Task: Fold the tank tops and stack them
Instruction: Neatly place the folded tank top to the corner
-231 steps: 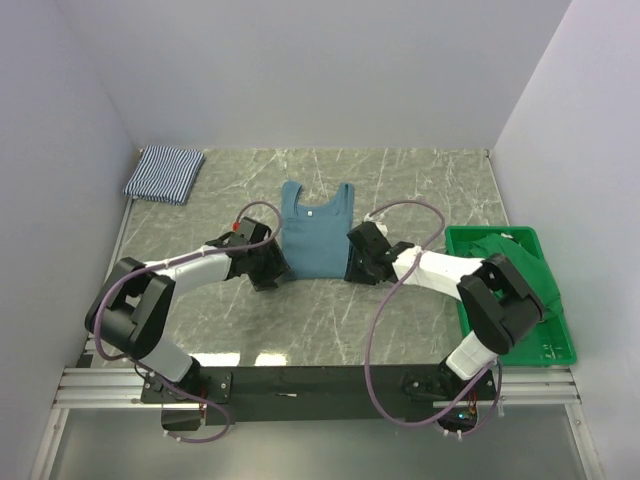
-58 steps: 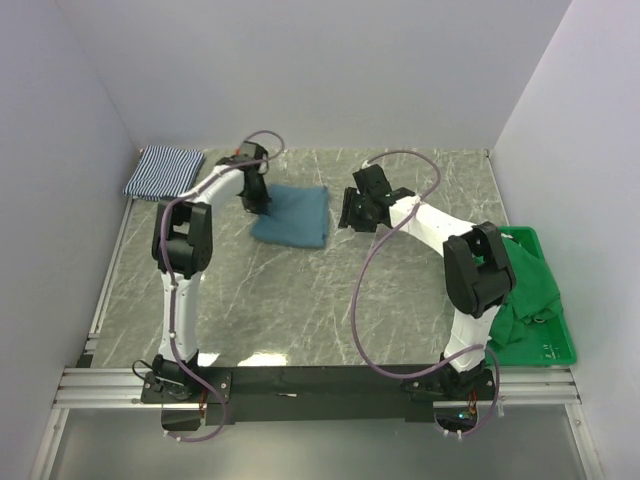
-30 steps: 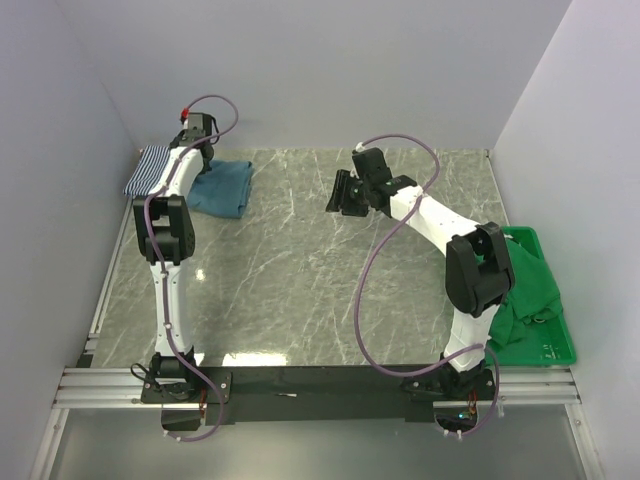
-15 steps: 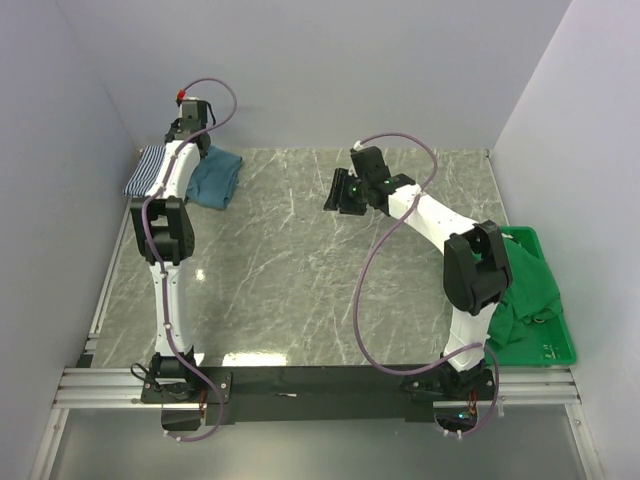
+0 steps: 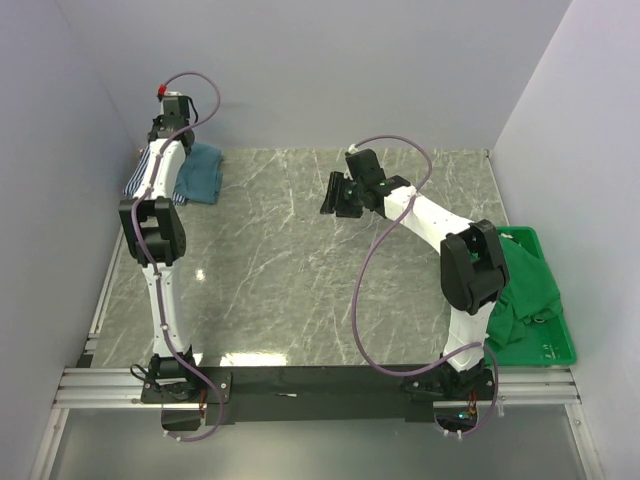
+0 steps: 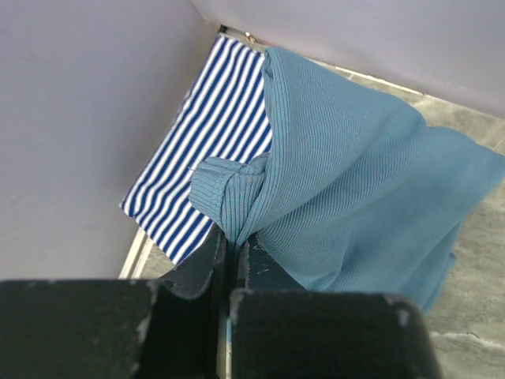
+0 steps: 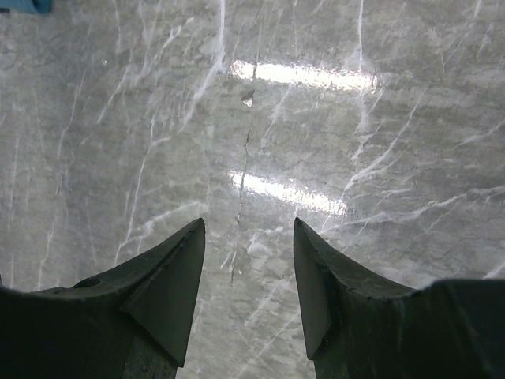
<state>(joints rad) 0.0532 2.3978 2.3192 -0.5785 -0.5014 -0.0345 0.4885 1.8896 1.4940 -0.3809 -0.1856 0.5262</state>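
Spreading between three pale walls, the marble table shows open surface across its middle and near edge. A green crate sits at the right edge, with green cloth lying inside it. In the far left corner the teal tank top hangs bunched, overlapping the striped tank top, which lies flat along the left wall. The left gripper is clamped on a fold of the teal tank top. The right gripper hovers over bare marble, jaws apart.
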